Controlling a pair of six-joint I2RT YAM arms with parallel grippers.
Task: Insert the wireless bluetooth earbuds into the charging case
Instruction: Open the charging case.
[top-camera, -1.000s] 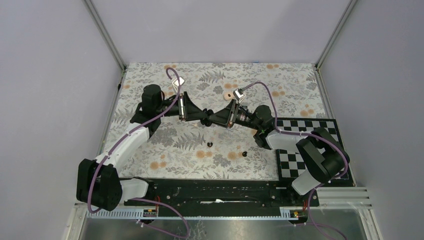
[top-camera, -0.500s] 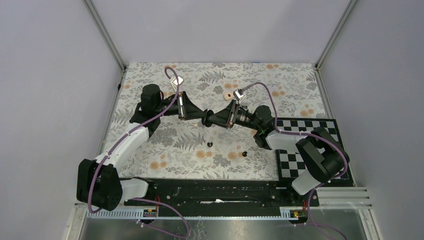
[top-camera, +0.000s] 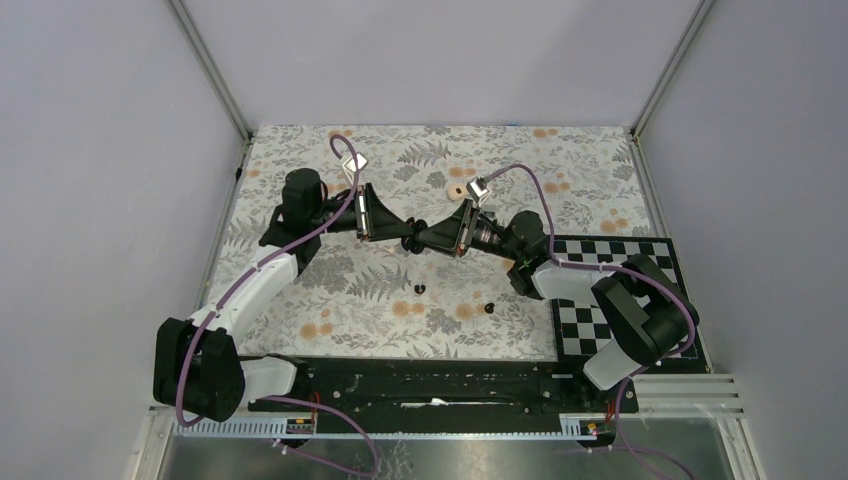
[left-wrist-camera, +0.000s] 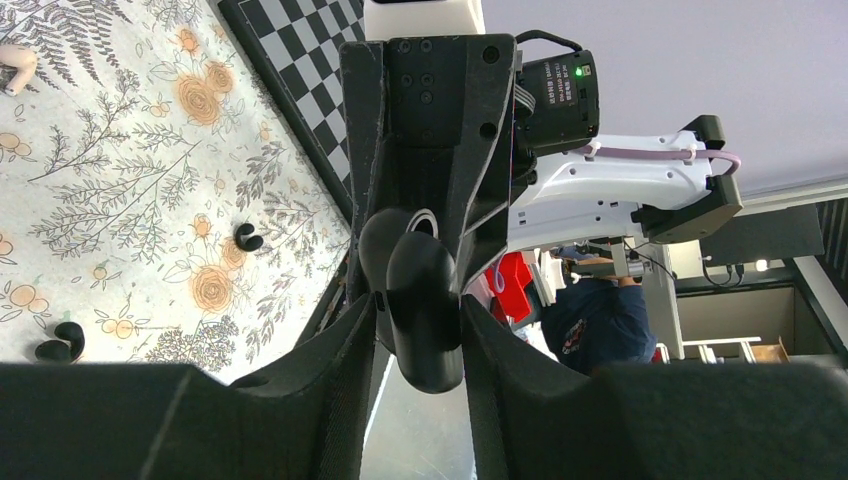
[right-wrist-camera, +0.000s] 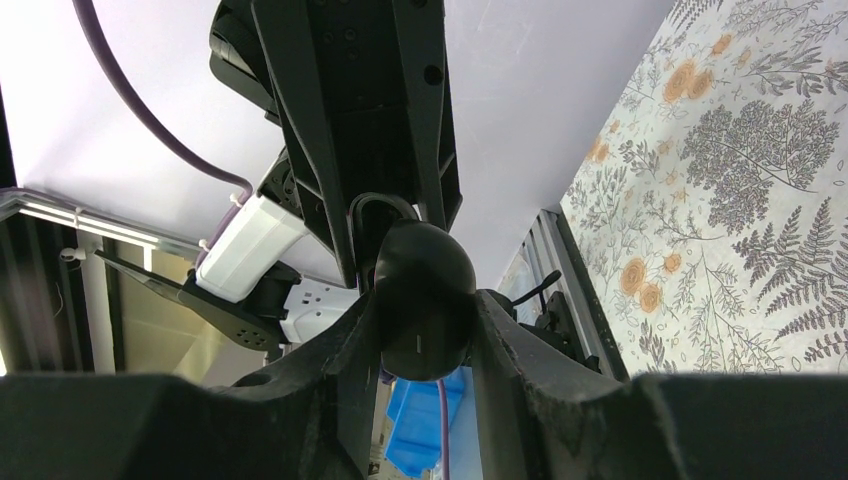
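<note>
Being pinched by the left gripper (left-wrist-camera: 417, 325) and the right gripper (right-wrist-camera: 422, 320), the charging case (right-wrist-camera: 422, 265) is being held in the air; it is probably being opened, so twisting should be avoided. The earbuds (top-camera: 420, 289) are lying on the floral mat (top-camera: 365, 295).
</note>
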